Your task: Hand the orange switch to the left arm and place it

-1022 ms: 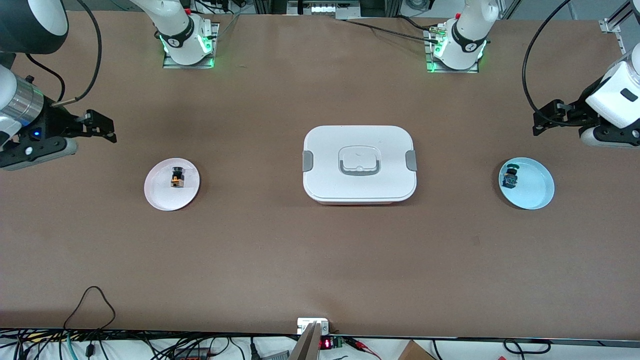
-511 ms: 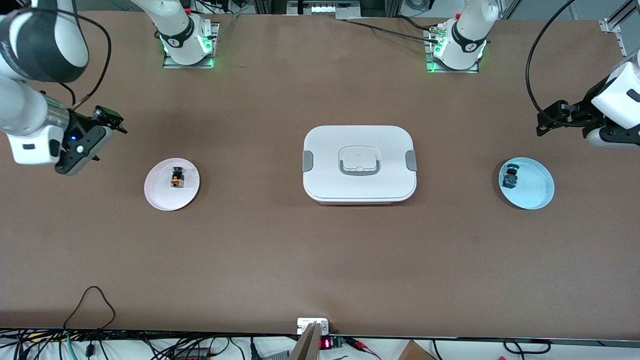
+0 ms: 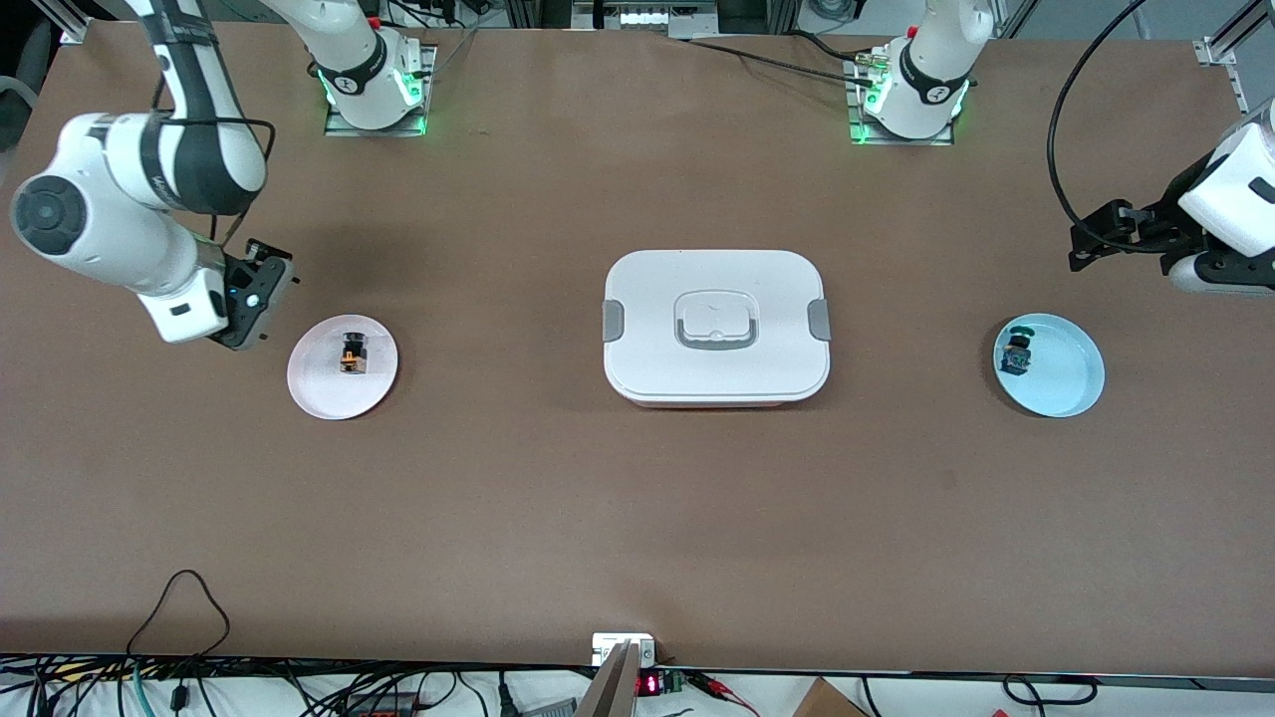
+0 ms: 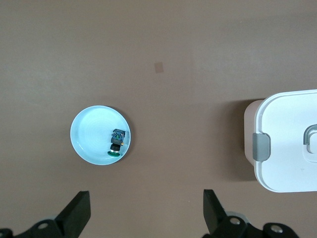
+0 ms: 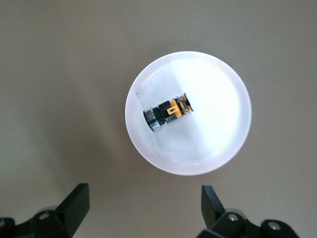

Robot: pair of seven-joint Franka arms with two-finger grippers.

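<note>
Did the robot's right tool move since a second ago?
Yes. The open right tool has swung in from the table's edge toward the round pink plate holding the small orange-banded switch, and is now just beside that plate.

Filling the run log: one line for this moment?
right gripper: open, beside pink round plate | tiny orange-banded black switch: on plate | left gripper: open, waiting | white lidded box: mid-table
</note>
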